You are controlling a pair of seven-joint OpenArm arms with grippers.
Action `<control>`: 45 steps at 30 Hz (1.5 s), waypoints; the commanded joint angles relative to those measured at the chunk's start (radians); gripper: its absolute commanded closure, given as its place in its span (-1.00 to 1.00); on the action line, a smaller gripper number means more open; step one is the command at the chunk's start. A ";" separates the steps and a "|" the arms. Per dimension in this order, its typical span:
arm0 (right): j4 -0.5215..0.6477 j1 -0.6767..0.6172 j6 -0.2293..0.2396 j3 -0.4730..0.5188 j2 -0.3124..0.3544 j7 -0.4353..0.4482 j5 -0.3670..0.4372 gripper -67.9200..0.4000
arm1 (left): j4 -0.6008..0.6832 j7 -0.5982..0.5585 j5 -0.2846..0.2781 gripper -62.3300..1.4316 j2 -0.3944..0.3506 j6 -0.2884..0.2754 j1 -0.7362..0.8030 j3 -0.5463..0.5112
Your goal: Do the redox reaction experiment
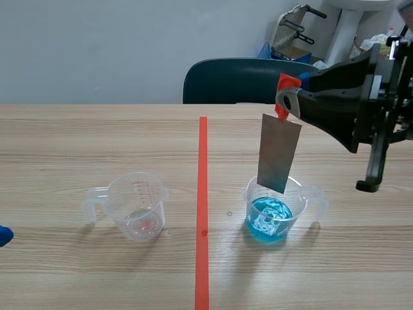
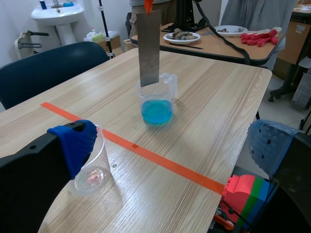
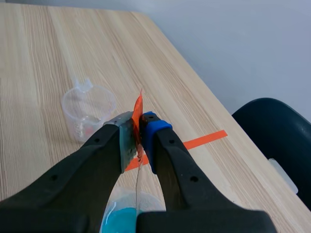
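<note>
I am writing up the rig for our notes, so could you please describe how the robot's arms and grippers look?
The right arm is black and narrows like a cone toward the right gripper, which has two thick black fingers, one tipped with a grey pad, the other with a blue pad. The left gripper has thick black fingers too, both with blue dotted pads.

Right of centre, a dull grey metal strip (image 1: 279, 154) topped with an orange-red tag (image 1: 288, 82). Below it, a clear cup (image 1: 298, 205) of bright blue liquid. Lower left, a second cup (image 1: 137, 205), clear with red markings. Pale wood-grain table (image 1: 77, 142), with an orange-red stripe (image 1: 203, 194) down the middle.
</note>
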 commanded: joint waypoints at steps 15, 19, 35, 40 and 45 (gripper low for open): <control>0.158 0.012 0.006 0.156 0.032 -0.328 0.332 0.96 | 0.018 -0.018 -0.006 -1.00 0.008 -0.001 -0.003 0.002; 0.192 0.012 0.006 0.191 0.032 -0.402 0.389 0.96 | 0.018 -0.018 -0.006 -1.00 0.008 -0.001 -0.003 0.002; 0.222 0.012 0.006 0.233 0.029 -0.452 0.444 0.96 | 0.018 -0.018 -0.006 -1.00 0.008 -0.001 -0.003 0.002; 0.222 0.012 0.006 0.233 0.029 -0.452 0.444 0.96 | 0.018 -0.018 -0.006 -1.00 0.008 -0.001 -0.003 0.002; 0.222 0.012 0.006 0.233 0.029 -0.452 0.444 0.96 | 0.018 -0.018 -0.006 -1.00 0.008 -0.001 -0.003 0.002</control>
